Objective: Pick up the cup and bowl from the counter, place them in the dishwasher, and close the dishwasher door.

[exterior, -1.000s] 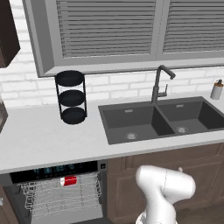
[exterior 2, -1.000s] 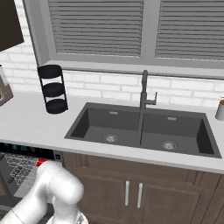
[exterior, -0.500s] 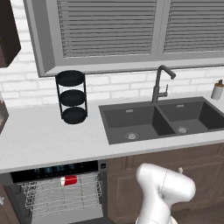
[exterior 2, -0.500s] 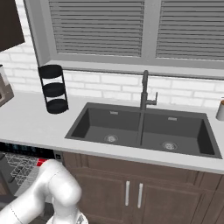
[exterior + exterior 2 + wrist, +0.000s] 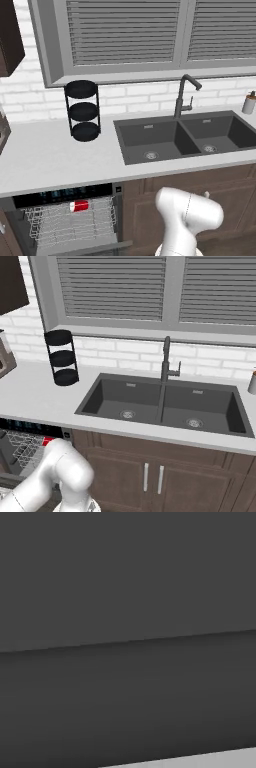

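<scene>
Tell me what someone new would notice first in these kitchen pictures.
Probably the open dishwasher under the counter at lower left, its wire rack pulled out with the red cup lying on its side at the back. Next, the dark double sink set into the counter below the shuttered window, with a black tiered stand to its left by the wall. The white arm rises in the foreground.

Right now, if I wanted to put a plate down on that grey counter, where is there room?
The counter is bare from the black tiered stand forward to its front edge, and leftward too. A narrower strip runs between the stand and the double sink. Right of that, the sink takes nearly all the depth, with a small bottle behind it.
</scene>
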